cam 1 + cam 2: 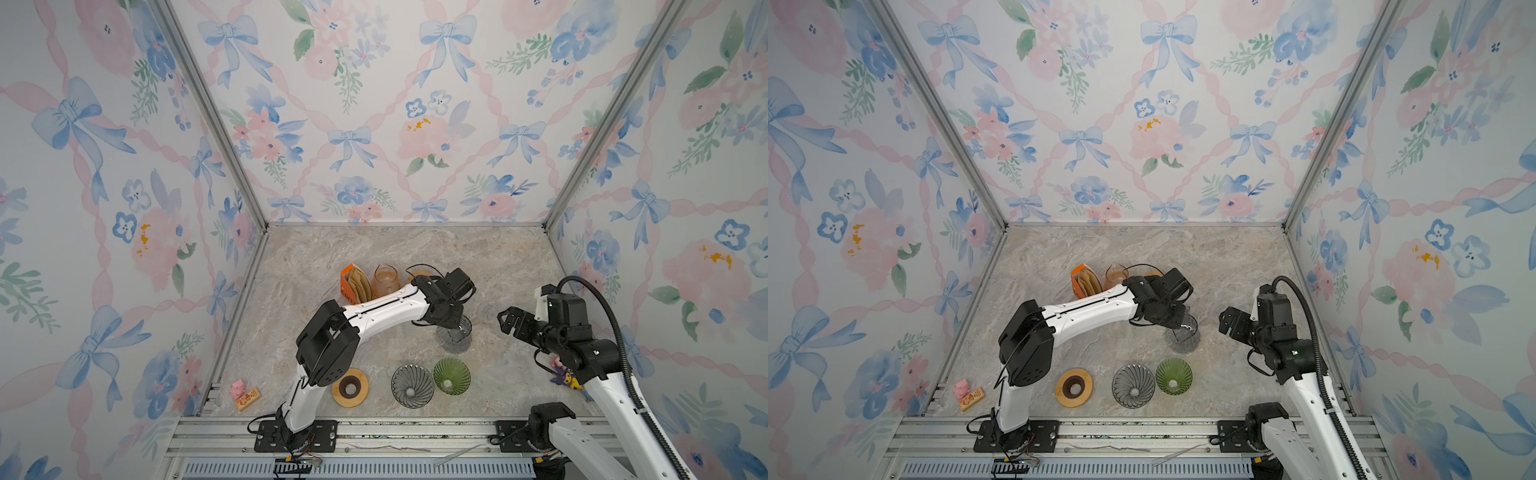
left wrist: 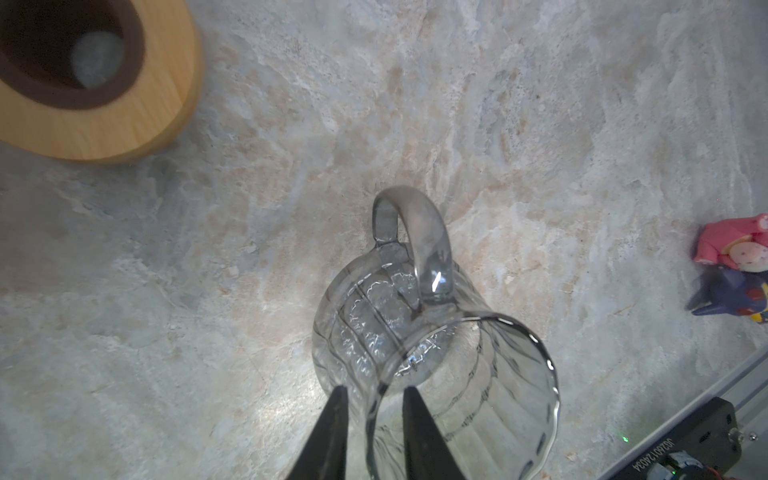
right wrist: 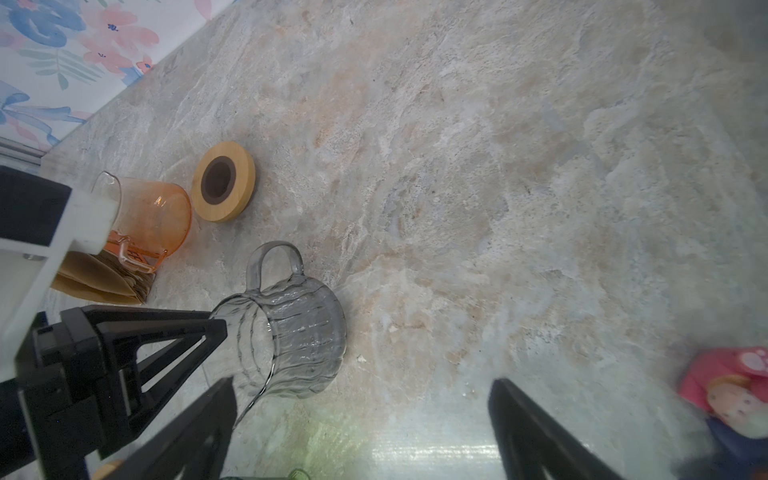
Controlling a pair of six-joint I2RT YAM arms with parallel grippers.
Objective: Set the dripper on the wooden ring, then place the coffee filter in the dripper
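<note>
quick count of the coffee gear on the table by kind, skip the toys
drippers: 2 (grey, green)
glass jugs: 2 (orange, grey)
wooden rings: 2 (front, back)
box of paper filters: 1
total: 7

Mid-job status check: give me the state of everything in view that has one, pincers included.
left pincer: partly open, astride the grey jug's rim
right pincer: wide open, empty
grey jug: upright, empty
orange jug: upright
paper filters: standing in their orange box
grey dripper: mouth up, no filter
green dripper: mouth up, no filter
</note>
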